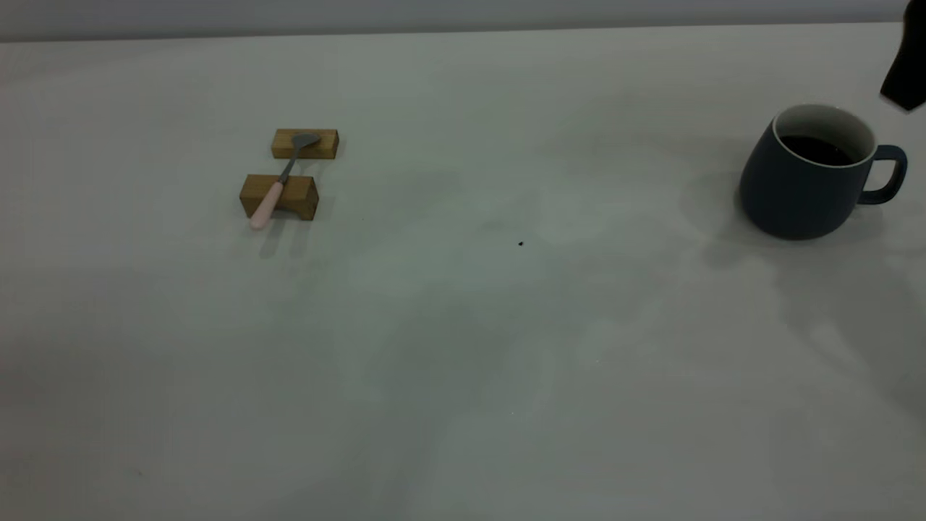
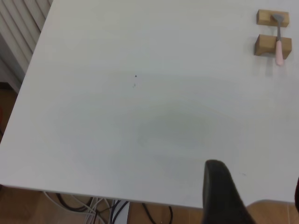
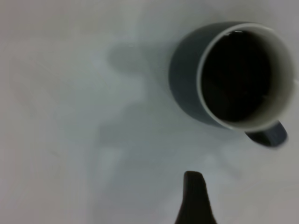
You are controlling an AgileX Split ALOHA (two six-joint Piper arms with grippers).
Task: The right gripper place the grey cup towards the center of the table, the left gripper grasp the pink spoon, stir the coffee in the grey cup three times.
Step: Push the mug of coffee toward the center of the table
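The grey cup (image 1: 806, 181) stands upright at the table's (image 1: 463, 325) right edge, handle turned outward, coffee (image 1: 817, 150) inside. The right wrist view looks straight down into it; one finger of the right tool (image 3: 194, 198) shows there, well clear of the cup, so I cannot tell its opening. The pink spoon (image 1: 278, 181) bridges two wooden blocks (image 1: 280, 195) far left. The left tool (image 2: 224, 196) hangs near the table edge, one finger visible, partly open.

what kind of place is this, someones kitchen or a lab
Probably a lab test bench, not a kitchen: a bare off-white table holds only a staged grey cup of coffee and a pink spoon propped on wooden blocks, with loose cables below its edge.
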